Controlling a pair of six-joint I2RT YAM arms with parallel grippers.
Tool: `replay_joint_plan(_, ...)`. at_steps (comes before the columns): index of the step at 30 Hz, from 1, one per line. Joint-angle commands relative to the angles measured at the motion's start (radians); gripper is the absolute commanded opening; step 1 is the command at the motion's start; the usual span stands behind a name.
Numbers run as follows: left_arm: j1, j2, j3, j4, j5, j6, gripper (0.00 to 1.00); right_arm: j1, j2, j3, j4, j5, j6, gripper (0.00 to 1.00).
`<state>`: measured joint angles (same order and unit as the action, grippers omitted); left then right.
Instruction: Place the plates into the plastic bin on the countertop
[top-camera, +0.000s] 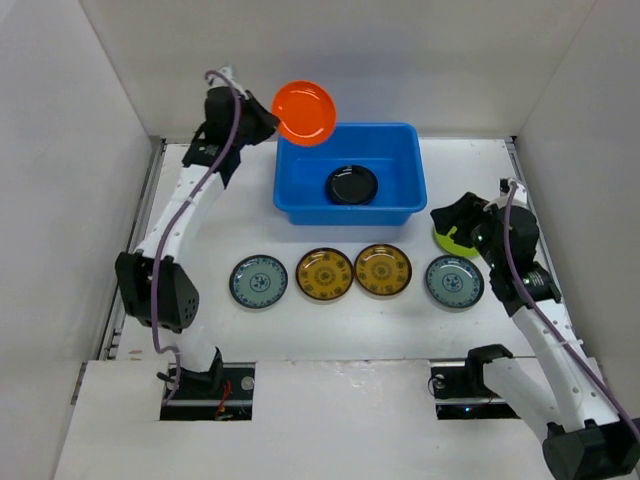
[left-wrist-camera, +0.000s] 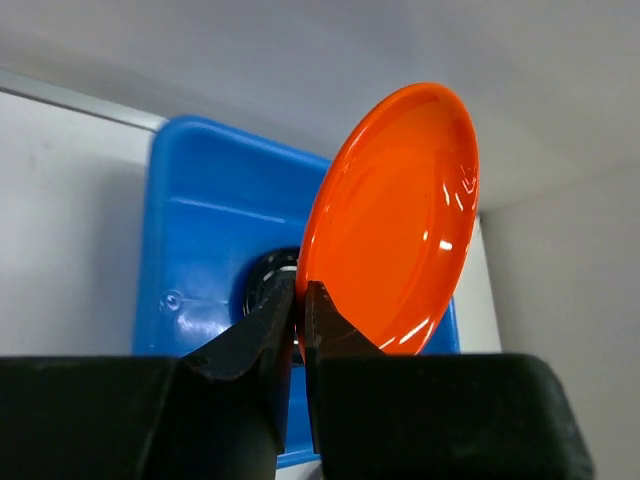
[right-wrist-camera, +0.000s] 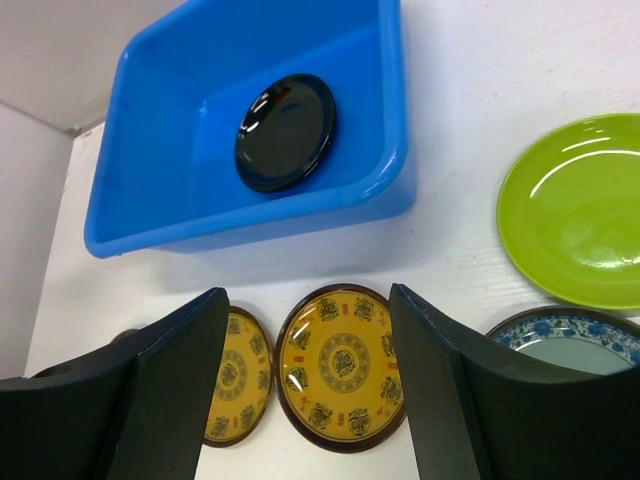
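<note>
My left gripper (top-camera: 268, 118) is shut on the rim of the orange plate (top-camera: 304, 112), holding it tilted in the air above the far left corner of the blue plastic bin (top-camera: 300, 195); the plate fills part of the left wrist view (left-wrist-camera: 395, 215). One black plate (top-camera: 351, 184) lies in the bin. Two yellow-brown plates (top-camera: 324, 274) (top-camera: 383, 269) and two blue-green plates (top-camera: 259, 281) (top-camera: 454, 281) lie in a row on the countertop. The lime green plate (top-camera: 449, 241) lies partly under my right gripper (top-camera: 452, 222), which is open and empty. The second black plate is out of view.
White walls enclose the countertop (top-camera: 340, 330) on the left, back and right. The arm bases stand at the near edge. The row of plates lies between the bin and the bases.
</note>
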<state>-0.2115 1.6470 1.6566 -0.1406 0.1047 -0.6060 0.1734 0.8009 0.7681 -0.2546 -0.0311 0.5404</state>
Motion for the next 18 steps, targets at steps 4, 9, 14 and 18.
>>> replay_joint_plan(4,-0.125,0.198,0.075,0.016,-0.005,0.129,0.05,-0.033,-0.063,-0.013,-0.035,0.030,0.012,0.71)
replay_joint_plan(9,-0.165,0.338,0.120,0.122,0.004,0.117,0.05,-0.051,-0.111,-0.036,-0.074,0.039,0.016,0.71)
replay_joint_plan(14,-0.179,0.474,0.209,0.148,0.016,0.106,0.05,-0.076,-0.170,-0.052,-0.120,0.040,0.026,0.71)
replay_joint_plan(18,-0.180,0.559,0.261,0.156,0.021,0.089,0.06,-0.094,-0.207,-0.067,-0.153,0.040,0.026,0.71)
